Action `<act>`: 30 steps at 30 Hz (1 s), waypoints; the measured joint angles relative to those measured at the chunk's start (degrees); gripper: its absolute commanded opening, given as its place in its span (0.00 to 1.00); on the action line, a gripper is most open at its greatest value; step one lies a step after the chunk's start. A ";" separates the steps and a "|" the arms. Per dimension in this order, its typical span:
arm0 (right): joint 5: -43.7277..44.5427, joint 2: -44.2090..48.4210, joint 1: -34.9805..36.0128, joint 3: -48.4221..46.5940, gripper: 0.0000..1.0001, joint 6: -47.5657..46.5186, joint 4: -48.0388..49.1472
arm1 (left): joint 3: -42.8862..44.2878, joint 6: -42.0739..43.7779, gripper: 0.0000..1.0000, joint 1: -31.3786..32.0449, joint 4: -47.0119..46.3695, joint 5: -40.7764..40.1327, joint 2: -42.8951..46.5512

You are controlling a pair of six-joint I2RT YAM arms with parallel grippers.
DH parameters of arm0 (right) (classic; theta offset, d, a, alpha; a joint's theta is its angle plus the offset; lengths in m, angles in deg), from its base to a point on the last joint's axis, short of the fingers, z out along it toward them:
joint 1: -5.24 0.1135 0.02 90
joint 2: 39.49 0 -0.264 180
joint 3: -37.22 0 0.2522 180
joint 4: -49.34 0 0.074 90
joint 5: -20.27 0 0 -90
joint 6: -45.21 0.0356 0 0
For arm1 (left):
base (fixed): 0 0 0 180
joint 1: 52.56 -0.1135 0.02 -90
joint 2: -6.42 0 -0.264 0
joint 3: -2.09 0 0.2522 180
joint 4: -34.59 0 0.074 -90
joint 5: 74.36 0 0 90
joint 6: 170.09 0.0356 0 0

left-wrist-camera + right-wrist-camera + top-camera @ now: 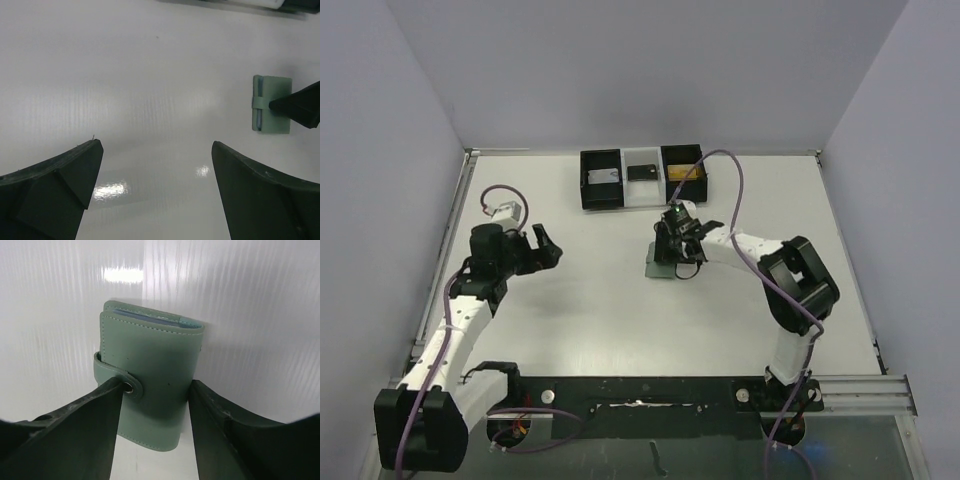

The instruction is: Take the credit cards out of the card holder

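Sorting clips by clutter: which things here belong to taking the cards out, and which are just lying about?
Job: sage-green folding card holder, strapped shut; right gripper astride it; gold-orange card, dark card and pale grey card at the back; open left gripper, hovering apart.
Lying about: two black square open-topped boxes; white table.

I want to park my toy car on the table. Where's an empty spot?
Big bare patch of table between the left gripper and the card holder, down to the near edge. Another in the far right corner, beside the black boxes. Crowded around the right gripper over the card holder.
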 measured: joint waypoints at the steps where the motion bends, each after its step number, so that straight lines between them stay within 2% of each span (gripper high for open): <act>1: -0.44 2.25 0.68 3.17 0.50 -0.79 1.14 | 0.00 0.07 0.90 1.79 -0.07 0.13 -0.42; 6: -5.62 15.78 4.39 19.32 0.72 -3.06 3.50 | 0.02 -0.63 0.89 13.88 -0.52 -0.04 -3.32; 9: -7.63 24.00 4.87 26.43 0.75 -2.89 3.37 | 0.68 -1.49 0.88 20.70 -1.55 -0.76 -6.34; 12: -8.33 32.39 1.53 30.32 0.72 -1.29 4.22 | 2.47 -2.12 0.86 25.64 -2.91 -1.68 -10.56; 16: -11.45 36.35 -6.51 33.00 0.65 1.44 9.51 | 6.88 -3.26 0.82 30.77 -3.78 -2.80 -17.66; 20: -16.24 34.45 -9.97 35.65 0.61 2.73 13.16 | 9.11 -5.40 0.75 34.29 -5.88 -3.08 -22.43; 30: -26.97 27.02 -9.66 39.41 0.53 5.18 21.73 | 9.25 -10.69 0.75 37.46 -13.79 -1.88 -32.17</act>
